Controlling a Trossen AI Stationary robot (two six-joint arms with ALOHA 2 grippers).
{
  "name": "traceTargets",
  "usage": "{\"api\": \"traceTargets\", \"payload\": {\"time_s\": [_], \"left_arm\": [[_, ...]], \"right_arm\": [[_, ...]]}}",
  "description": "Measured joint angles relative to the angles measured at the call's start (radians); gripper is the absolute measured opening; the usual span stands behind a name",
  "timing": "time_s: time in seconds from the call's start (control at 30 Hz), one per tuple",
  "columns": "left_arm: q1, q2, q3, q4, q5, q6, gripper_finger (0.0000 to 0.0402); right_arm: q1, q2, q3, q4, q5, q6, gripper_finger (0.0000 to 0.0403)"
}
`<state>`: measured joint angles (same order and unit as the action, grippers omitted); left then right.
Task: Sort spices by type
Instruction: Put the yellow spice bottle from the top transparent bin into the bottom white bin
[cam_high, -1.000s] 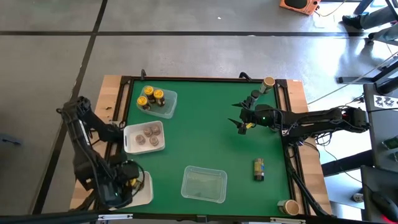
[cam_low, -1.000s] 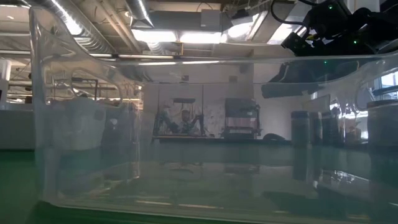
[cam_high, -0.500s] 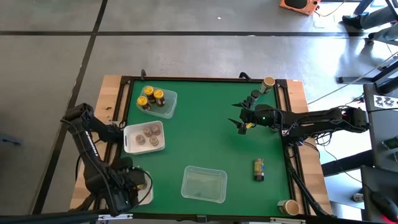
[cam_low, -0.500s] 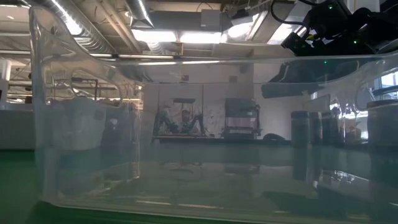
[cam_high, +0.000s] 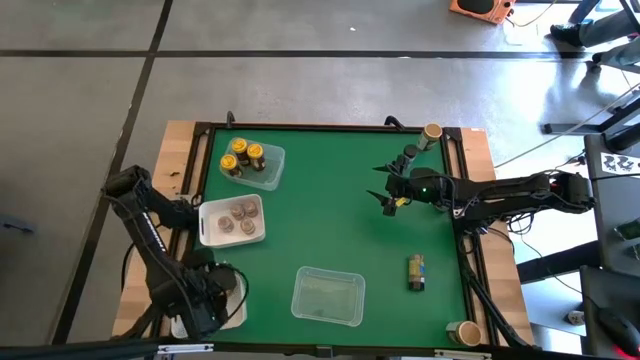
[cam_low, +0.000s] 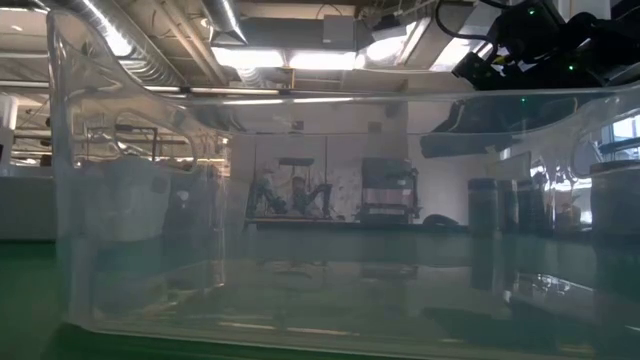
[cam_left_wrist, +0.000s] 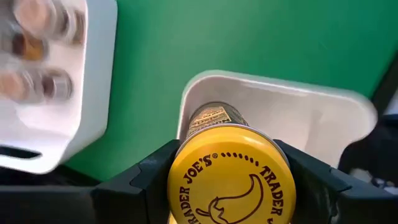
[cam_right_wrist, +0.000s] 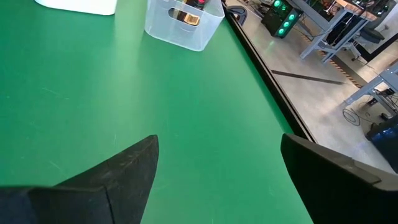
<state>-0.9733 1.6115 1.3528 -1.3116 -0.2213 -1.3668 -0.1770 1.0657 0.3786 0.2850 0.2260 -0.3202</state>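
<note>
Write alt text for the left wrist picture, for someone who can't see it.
The left gripper holds a yellow-lidded jar over a white tray on the green table. Beside it, another white tray holds brown-lidded jars.

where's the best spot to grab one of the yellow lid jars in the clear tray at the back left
Grip a yellow-lid jar by its lid from straight above. The jars stand upright, close together inside the clear tray, whose walls block their sides; only the tops are free.

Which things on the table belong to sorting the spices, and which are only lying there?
For the job: yellow-lidded jar in the left gripper; yellow-lidded jars; brown-lidded jars; tan-lidded jars; small dark-capped jar; white tray; empty clear tray.

Lying about: nothing. Right gripper waits, open.
</note>
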Motion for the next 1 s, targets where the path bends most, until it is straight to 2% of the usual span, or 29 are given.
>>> {"api": "traceTargets", "payload": {"time_s": [0.23,0.4,0.57,0.77,0.9,1.0], "left_arm": [[0.007,0.000,-0.168,0.175,0.008,0.011,0.0227],[0.025,-0.006,-0.228,0.210,0.004,-0.035,0.0252],[0.070,0.000,-0.237,0.192,0.020,-0.049,0.0289],[0.112,0.000,-0.199,0.192,0.101,0.032,0.0300],[0.140,-0.025,-0.156,0.181,0.101,0.095,0.0301],[0.166,-0.067,-0.135,0.116,0.052,0.103,0.0301]], "right_arm": [[0.000,0.000,0.000,-0.001,0.000,0.000,0.0337],[0.000,0.000,0.000,-0.001,0.000,0.000,0.0337],[0.000,0.000,0.000,-0.001,0.000,0.000,0.0337],[0.000,0.000,0.000,-0.001,0.000,0.000,0.0337],[0.000,0.000,0.000,-0.001,0.000,0.000,0.0337],[0.000,0.000,0.000,-0.001,0.000,0.000,0.0337]]}}
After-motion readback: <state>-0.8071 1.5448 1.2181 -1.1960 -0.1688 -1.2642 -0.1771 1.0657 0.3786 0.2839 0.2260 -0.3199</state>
